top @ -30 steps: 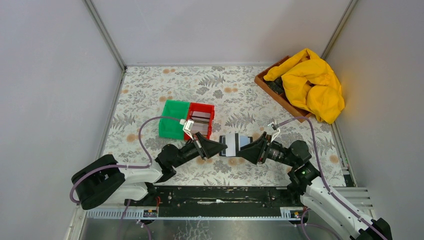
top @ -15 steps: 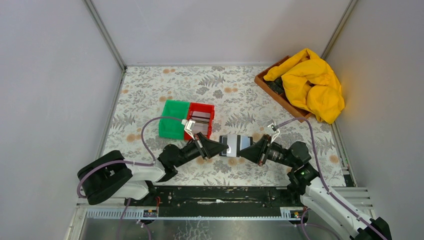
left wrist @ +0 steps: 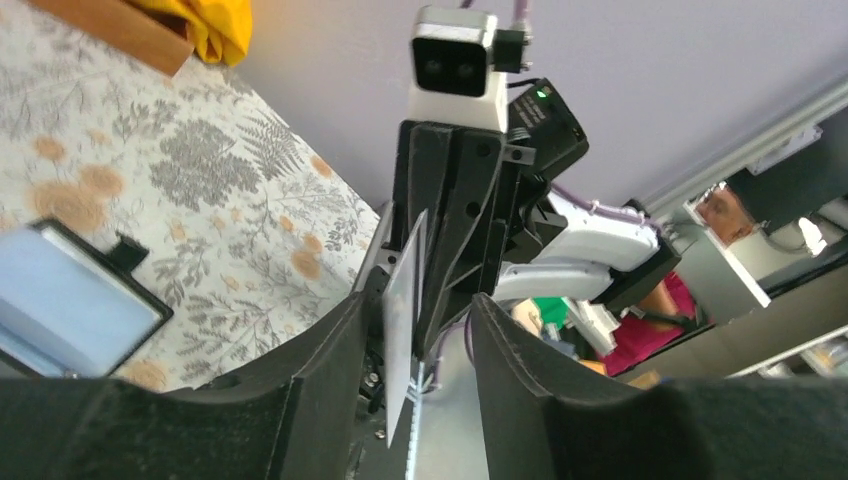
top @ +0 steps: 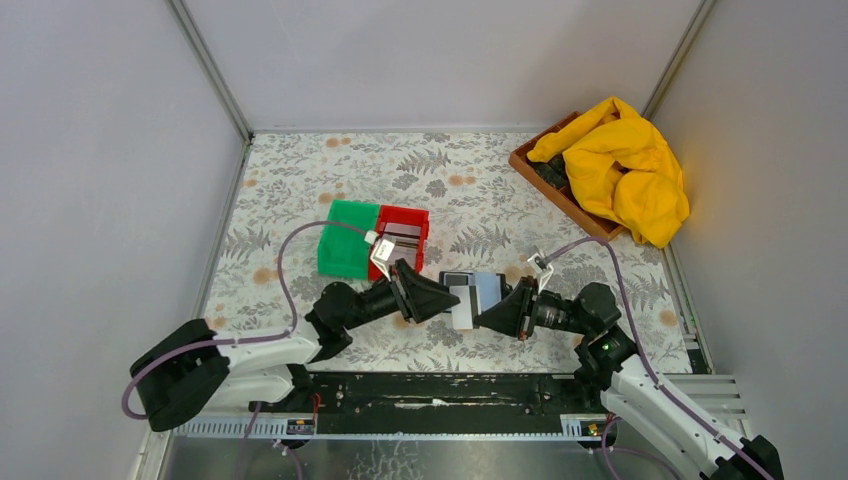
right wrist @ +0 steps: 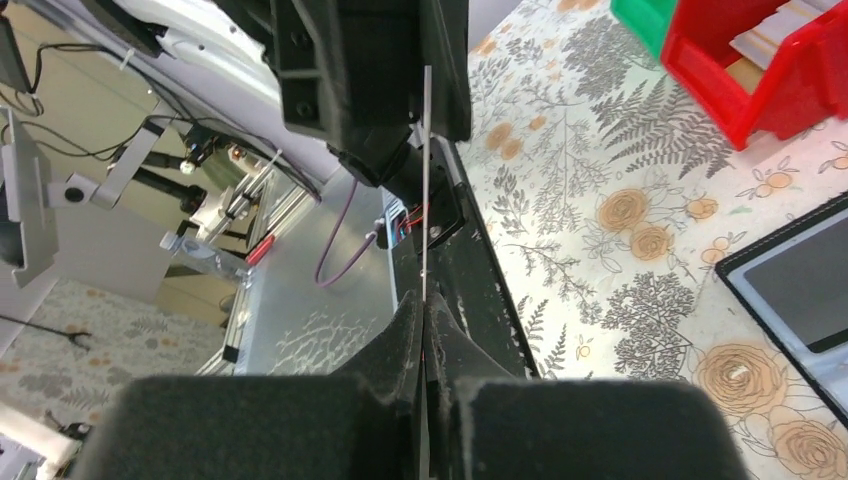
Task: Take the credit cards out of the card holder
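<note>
Just beside the open card holder (top: 486, 288), the right gripper (right wrist: 425, 312) pinches a grey-white card (right wrist: 425, 170) edge-on. The left gripper (left wrist: 415, 305) has its jaws parted around it.

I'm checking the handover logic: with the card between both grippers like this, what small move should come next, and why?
Probably draw the right gripper back, taking the credit card clear of the left gripper. The right one is shut on the card's edge, while the left one stands open around it.
</note>
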Tool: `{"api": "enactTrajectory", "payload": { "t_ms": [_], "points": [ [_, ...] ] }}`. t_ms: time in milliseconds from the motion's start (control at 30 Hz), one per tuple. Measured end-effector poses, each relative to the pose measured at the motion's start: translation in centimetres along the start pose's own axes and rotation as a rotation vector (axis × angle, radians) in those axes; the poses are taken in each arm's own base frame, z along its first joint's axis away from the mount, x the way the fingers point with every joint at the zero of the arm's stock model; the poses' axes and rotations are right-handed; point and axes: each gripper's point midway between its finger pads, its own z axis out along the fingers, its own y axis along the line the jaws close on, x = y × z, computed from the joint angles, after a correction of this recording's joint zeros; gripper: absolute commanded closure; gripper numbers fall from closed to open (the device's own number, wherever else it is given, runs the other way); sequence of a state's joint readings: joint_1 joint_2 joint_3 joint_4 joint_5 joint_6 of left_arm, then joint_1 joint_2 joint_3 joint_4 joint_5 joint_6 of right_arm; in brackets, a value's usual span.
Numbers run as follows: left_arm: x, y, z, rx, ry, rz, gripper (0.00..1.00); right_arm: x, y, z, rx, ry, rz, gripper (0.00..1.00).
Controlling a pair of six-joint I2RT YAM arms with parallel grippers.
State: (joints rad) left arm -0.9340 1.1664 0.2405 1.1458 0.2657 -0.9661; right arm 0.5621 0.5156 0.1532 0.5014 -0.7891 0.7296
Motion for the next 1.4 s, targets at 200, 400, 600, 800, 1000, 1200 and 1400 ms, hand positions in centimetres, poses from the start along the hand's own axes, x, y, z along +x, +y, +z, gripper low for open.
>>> {"api": "enactTrajectory", "payload": {
  "t_ms": [200, 400, 600, 800, 1000, 1200, 1400],
  "points": [
    [-0.5, -3.1, 0.1, 0.085, 0.078, 0.161, 0.54, 1.1, 1.4, -0.3, -0.071, 0.083, -0.005, 1.0],
    [1.4, -3.3, -0.3, 0.111, 0.216, 0.226, 0.55, 1.9, 1.9, -0.5, -0.11, 0.136, 0.015, 1.0],
    [3.8, -1.7, -1.0, 0.086, 0.331, 0.216, 0.78, 2.3, 2.1, -0.6, -0.123, 0.16, 0.035, 1.0],
    [4.0, -1.6, -1.2, 0.085, 0.344, 0.22, 0.63, 2.3, 2.1, -0.6, -0.125, 0.162, 0.041, 1.0],
    [3.7, -2.1, -1.3, 0.092, 0.334, 0.232, 0.64, 2.4, 2.3, -0.5, -0.14, 0.174, 0.049, 1.0],
    [3.6, -2.1, -1.2, 0.091, 0.334, 0.236, 0.68, 2.5, 2.6, -0.5, -0.152, 0.183, 0.049, 1.0],
    [3.2, -2.1, -1.0, 0.08, 0.327, 0.243, 0.71, 2.7, 2.7, -0.5, -0.157, 0.188, 0.05, 1.0]
  ]
}}
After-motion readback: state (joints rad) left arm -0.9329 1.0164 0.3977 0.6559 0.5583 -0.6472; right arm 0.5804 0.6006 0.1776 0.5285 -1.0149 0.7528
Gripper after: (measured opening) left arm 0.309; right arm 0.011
